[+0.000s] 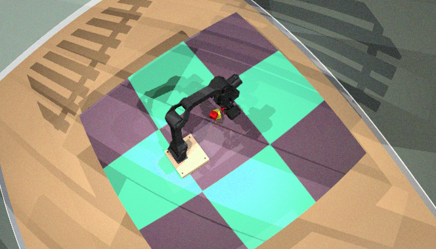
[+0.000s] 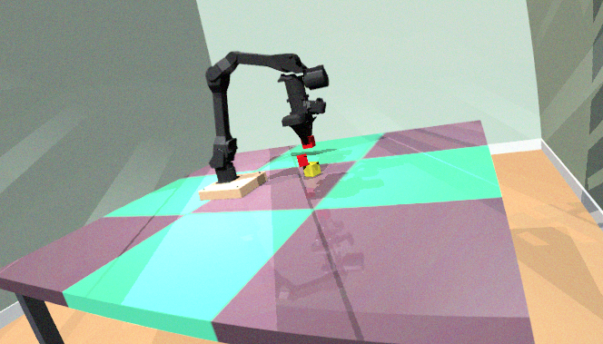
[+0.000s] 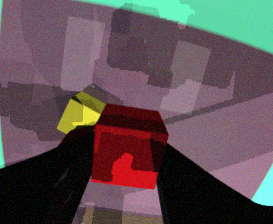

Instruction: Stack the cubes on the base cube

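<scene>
The yellow base cube (image 1: 219, 114) (image 2: 312, 170) (image 3: 89, 116) stands on the table. One loose red cube (image 1: 213, 115) (image 2: 302, 161) sits on a top corner of it, on the robot-base side; in the wrist view it is mostly hidden behind the left finger. My gripper (image 1: 223, 109) (image 2: 308, 141) (image 3: 128, 144) is shut on the second red cube, which shows between the fingers in the wrist view. It holds this cube in the air, above and beside the base cube, clear of both other cubes. The top view shows only a sliver of the held cube.
The robot's wooden base plate (image 1: 195, 159) (image 2: 220, 194) stands on the checkered table (image 1: 259, 186) (image 2: 400, 257). The arm reaches from it over the cubes. Shadows and reflections of the arm lie across the table top.
</scene>
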